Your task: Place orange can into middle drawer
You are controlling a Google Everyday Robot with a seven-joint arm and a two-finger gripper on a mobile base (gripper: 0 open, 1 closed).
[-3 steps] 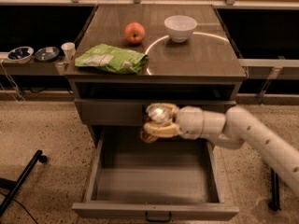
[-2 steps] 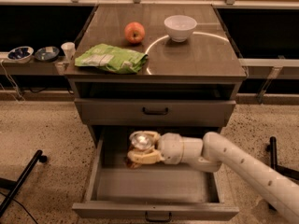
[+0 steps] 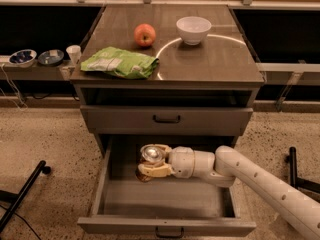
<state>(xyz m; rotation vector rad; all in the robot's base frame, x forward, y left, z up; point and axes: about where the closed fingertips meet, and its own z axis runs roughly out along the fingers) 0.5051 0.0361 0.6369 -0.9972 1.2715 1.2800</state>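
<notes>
the end effector squeezes the can in the open drawer. a bag lies by the brown table's left edge.

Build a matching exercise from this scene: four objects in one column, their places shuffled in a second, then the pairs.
1. orange can
2. apple
3. white bowl
4. green bag

A. near left part of the cabinet top
B. held in the gripper, jaws closed on it, over the open middle drawer
C. far right part of the cabinet top
D. far side of the cabinet top, left of the white bowl

Pairs: 1-B, 2-D, 3-C, 4-A
</notes>
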